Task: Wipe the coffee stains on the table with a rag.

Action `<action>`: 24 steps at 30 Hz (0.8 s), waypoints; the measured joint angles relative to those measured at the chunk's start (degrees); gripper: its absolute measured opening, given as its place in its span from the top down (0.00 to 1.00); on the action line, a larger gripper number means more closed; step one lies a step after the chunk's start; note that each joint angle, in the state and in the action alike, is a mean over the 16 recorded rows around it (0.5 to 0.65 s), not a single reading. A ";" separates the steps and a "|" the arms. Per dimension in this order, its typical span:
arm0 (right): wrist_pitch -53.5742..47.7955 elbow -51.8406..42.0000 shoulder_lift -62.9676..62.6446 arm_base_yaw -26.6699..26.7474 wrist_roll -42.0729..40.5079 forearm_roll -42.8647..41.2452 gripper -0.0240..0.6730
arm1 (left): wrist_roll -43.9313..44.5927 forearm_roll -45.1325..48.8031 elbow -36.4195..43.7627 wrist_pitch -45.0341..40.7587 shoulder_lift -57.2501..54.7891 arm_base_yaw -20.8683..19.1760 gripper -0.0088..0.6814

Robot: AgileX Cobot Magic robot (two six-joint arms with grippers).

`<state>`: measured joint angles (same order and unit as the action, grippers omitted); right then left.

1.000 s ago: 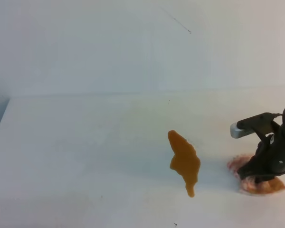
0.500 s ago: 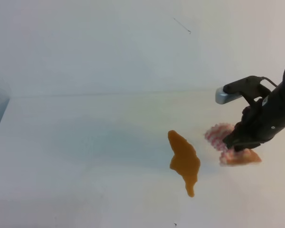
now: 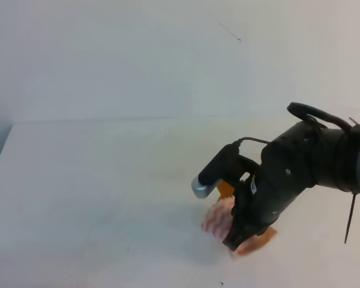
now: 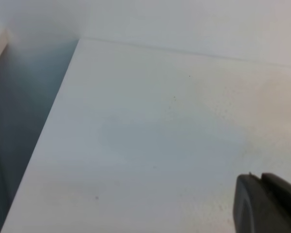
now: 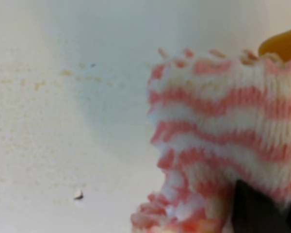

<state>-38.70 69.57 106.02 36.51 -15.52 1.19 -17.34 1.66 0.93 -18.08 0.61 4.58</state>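
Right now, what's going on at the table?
The right gripper is shut on the pink-and-white striped rag and has it over the amber-brown coffee stain, of which only a sliver shows beside the arm in the high view. Whether the rag presses on the white table can't be told. The left gripper sits at the edge of its own camera view, away from the work, holding nothing visible.

I find nothing to read in any view: no lettering, label, brand or number on my black arm housing, the striped knitted cloth or the plain white tabletop.
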 joint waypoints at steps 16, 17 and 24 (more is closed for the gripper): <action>4.52 2.71 11.24 0.65 7.39 -7.09 0.97 | 0.00 0.00 -0.47 -0.18 -0.30 0.00 0.99; 4.44 3.46 11.82 0.40 7.60 -7.32 0.97 | -0.01 0.00 -0.62 -0.23 -0.41 0.00 0.99; 1.17 11.97 16.74 -1.74 8.14 -8.76 0.97 | -0.01 0.00 -0.93 -0.35 -0.61 0.00 0.99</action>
<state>-37.53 81.54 122.77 34.77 -7.38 -7.57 -17.35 1.66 0.00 -18.43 0.00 4.58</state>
